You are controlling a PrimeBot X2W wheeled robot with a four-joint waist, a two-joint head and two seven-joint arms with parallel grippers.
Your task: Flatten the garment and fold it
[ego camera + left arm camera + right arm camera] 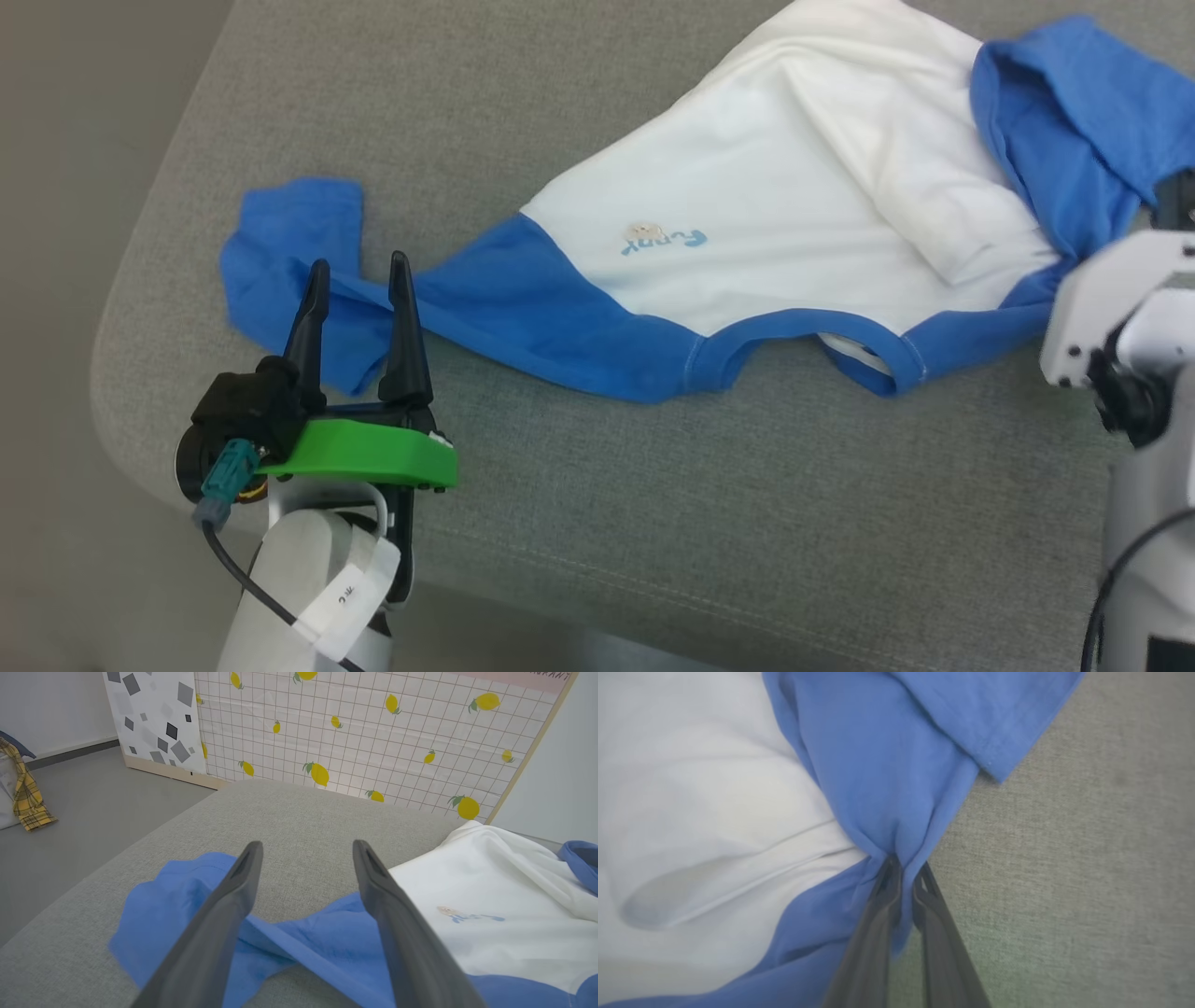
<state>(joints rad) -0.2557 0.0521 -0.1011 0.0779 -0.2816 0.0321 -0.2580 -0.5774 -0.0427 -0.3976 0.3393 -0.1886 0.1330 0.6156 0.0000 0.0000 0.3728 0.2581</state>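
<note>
The garment [794, 187], a white T-shirt with blue sleeves and a blue neck band, lies crumpled across the grey cushion [653, 523]. Its small blue print [665, 240] shows on the chest. My left gripper [360, 277] stands open over the left blue sleeve [289, 243], fingers straddling a fold of it [303, 938]. My right gripper [906, 870] is shut on the garment, pinching a bunched fold of the right blue sleeve [887, 779]. In the head view the right arm's pale housing [1120, 299] covers that gripper's fingers.
The cushion's rounded left corner [121, 345] drops to grey floor [84, 140]. In the left wrist view a lemon-print panel [373, 732] stands behind the cushion, with a yellow plaid cloth [28, 793] on the floor at far left.
</note>
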